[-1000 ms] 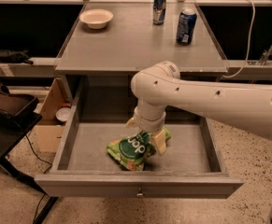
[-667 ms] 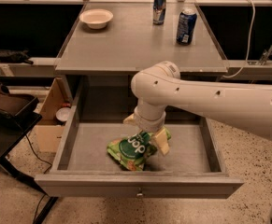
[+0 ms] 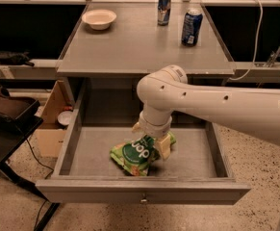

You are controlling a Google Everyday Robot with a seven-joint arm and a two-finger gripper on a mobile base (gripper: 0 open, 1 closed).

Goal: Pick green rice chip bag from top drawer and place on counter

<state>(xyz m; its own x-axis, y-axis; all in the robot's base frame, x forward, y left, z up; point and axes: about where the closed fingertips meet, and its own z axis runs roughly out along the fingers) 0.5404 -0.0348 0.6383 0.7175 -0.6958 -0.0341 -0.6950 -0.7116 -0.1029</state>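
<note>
The green rice chip bag (image 3: 134, 155) sits in the middle of the open top drawer (image 3: 72, 143), its dark green round logo tilted up toward the camera. My gripper (image 3: 151, 137) reaches down into the drawer from the white arm (image 3: 216, 105) and is closing around the bag's upper right end. One cream fingertip (image 3: 164, 147) shows on the bag's right side. The bag's lower edge rests on or just above the drawer floor. The counter (image 3: 139, 47) lies above the drawer, behind the arm.
On the counter stand a white bowl (image 3: 99, 19) at the back left, a slim can (image 3: 164, 1) at the back and a blue can (image 3: 191, 27) at the right. A cardboard box (image 3: 50, 124) and a black chair (image 3: 5, 114) are left of the cabinet.
The bag lies in the drawer as it did before, its top end still between the open fingers. The arm has barely moved.
</note>
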